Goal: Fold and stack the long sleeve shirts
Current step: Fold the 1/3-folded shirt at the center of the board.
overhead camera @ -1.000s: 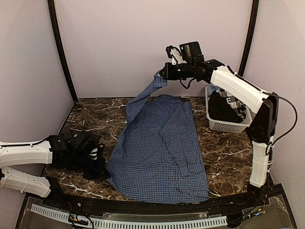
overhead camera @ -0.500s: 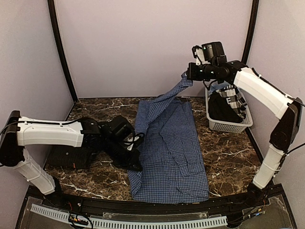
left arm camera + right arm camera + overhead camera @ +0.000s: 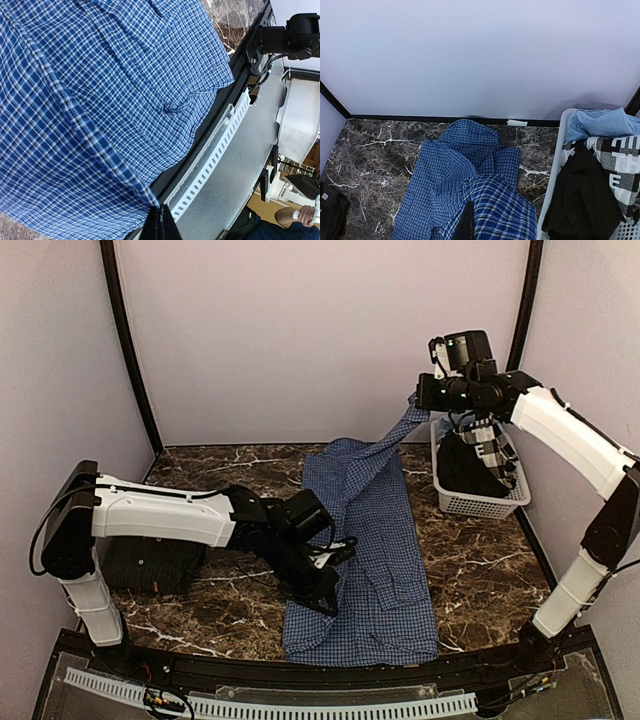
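Folding the blue shirt (image 3: 390, 570) lengthwise: your left gripper (image 3: 325, 600) pinches its side edge, your right gripper (image 3: 422, 398) pinches the raised sleeve (image 3: 395, 435). The next move likely calls for laying that sleeve across the body.

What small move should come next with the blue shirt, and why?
Probably lower the right fingers toward the middle of the blue shirt: they pinch the sleeve raised near the basket, while the left fingers hold the side edge folded across.

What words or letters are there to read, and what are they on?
"E", with perhaps "H" above it: big white letters on the grey and black garment in the white basket; the rest is hidden in folds.
Small tag on the dark shirt: too small to read.
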Action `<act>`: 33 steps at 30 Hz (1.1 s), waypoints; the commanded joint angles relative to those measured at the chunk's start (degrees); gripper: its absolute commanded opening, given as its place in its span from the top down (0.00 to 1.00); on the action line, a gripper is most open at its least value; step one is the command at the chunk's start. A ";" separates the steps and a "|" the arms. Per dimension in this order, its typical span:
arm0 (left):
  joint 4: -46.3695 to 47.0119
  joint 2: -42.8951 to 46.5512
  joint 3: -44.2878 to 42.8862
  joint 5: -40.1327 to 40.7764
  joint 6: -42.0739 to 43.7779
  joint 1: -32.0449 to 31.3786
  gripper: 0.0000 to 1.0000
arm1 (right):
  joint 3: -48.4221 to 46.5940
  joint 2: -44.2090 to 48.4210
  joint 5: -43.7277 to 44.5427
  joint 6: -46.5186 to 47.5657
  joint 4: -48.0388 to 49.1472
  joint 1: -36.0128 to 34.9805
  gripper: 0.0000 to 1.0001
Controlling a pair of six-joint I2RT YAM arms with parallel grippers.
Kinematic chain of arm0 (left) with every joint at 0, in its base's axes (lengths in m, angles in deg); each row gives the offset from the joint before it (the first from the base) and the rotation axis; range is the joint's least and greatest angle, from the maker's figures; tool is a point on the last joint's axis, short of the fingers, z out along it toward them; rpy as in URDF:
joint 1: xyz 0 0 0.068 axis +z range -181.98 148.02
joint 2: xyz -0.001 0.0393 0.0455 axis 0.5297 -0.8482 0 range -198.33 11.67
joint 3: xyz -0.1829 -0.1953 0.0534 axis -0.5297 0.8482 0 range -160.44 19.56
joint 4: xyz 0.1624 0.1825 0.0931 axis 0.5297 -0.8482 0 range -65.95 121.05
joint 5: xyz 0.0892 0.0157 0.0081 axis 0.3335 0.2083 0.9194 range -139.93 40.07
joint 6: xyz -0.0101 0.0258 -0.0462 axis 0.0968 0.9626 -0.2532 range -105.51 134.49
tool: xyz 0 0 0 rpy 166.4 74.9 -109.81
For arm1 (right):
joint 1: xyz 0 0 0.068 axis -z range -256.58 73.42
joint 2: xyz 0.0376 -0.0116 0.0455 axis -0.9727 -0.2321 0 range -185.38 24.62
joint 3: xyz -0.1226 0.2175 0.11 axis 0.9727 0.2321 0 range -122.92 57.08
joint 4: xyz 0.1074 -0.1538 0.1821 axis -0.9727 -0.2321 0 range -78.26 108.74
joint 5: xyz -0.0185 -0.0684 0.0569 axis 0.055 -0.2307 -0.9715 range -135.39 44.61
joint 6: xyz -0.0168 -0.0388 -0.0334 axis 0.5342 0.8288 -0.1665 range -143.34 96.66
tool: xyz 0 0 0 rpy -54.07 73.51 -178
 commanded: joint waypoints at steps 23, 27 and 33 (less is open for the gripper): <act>0.93 -10.01 -8.42 -8.18 3.48 -2.80 1.00 | -1.63 -1.14 -0.66 -0.52 0.88 1.18 1.00; 2.84 -11.14 -8.61 -9.07 2.72 -2.80 1.00 | 0.41 0.09 -2.49 -1.73 1.26 1.18 1.00; 5.95 -13.04 -8.28 -10.30 2.25 -2.80 1.00 | 5.23 2.38 -5.97 -4.29 1.98 1.22 1.00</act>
